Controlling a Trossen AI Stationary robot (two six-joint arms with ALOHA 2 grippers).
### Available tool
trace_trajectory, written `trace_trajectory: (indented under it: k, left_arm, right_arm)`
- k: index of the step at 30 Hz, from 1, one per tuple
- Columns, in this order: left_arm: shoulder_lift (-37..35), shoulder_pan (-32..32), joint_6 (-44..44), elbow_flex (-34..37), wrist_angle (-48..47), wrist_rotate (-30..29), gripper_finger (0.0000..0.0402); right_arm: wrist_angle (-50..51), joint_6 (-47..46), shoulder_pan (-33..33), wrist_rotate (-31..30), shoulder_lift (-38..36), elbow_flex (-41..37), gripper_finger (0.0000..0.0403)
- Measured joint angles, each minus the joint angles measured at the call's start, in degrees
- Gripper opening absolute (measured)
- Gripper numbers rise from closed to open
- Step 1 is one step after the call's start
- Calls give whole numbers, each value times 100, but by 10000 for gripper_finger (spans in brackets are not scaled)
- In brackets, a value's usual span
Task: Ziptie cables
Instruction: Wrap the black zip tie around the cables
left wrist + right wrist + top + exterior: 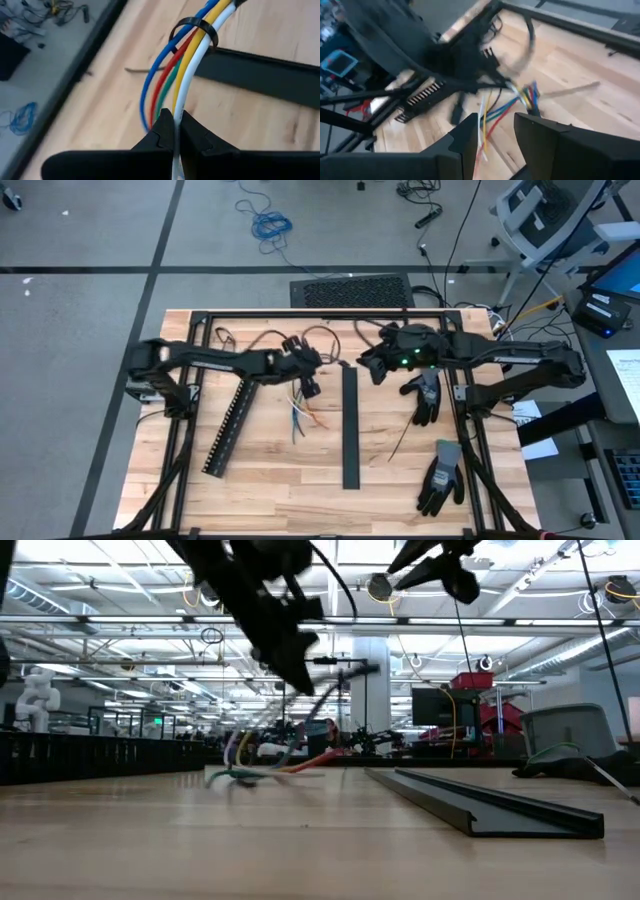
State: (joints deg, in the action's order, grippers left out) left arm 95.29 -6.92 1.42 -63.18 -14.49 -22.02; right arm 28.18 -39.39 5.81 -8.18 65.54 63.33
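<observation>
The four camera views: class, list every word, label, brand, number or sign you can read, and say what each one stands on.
None can be read in any view.
White paper sheets at the table's right edge: any print is too small to read.
Screen at the far right: too small to read.
Cables, the black zip tie looped around them, gloves and black channel: no lettering shows.

Grey floor crossed by dark seams surrounds the table, with a coiled blue cord and a black vent grille lying on it; an office chair stands at the far right, and bright strip lights line the hall's ceiling
</observation>
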Motion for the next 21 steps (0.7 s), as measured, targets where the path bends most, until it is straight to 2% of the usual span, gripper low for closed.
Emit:
trace_trajectory:
  k: [7,14,21]
  left_arm:
    - [960,215,1021,-1,1650,858,11]
    - [1432,669,1864,-2,1640,1172,11]
    - [1900,943,2450,-4,1702,1566,11]
  right_arm:
    - [531,-137,12,-366,-745,0,121]
    - [1922,-593,19,-385,-815,2,121]
    - [1950,-645,19,-378,-599,2,121]
